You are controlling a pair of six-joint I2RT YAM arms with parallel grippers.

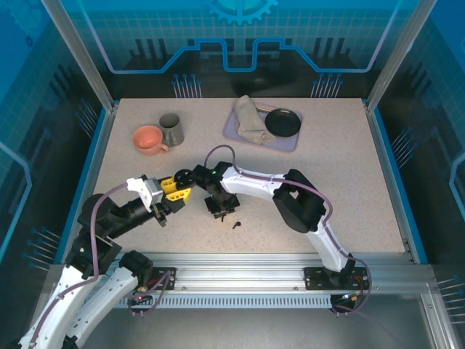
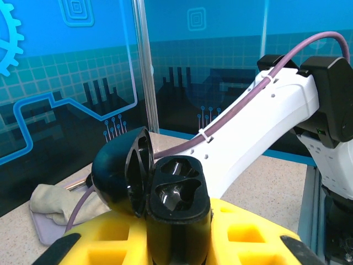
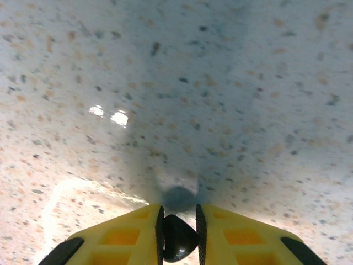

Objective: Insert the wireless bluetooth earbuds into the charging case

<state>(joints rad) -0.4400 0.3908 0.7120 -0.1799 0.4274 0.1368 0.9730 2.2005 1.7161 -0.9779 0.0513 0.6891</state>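
A black charging case (image 2: 176, 187) stands upright between the yellow fingers of my left gripper (image 2: 177, 232), which is shut on it. Its round lid (image 2: 118, 171) hangs open to the left, and both cavities look empty. From above, the case (image 1: 184, 177) and left gripper (image 1: 176, 188) sit left of centre. My right gripper (image 3: 178, 221) points down close over the table, partly open around a small black earbud (image 3: 177, 238). In the top view, the right gripper (image 1: 220, 211) is just right of the case, and another black earbud (image 1: 236, 224) lies on the table beside it.
At the back left stand a pink cup (image 1: 149, 139) and a grey mug (image 1: 171, 129). A lavender tray (image 1: 287, 142) at the back holds a beige cloth (image 1: 251, 120) and a black dish (image 1: 282, 122). The right arm's white link crosses behind the case.
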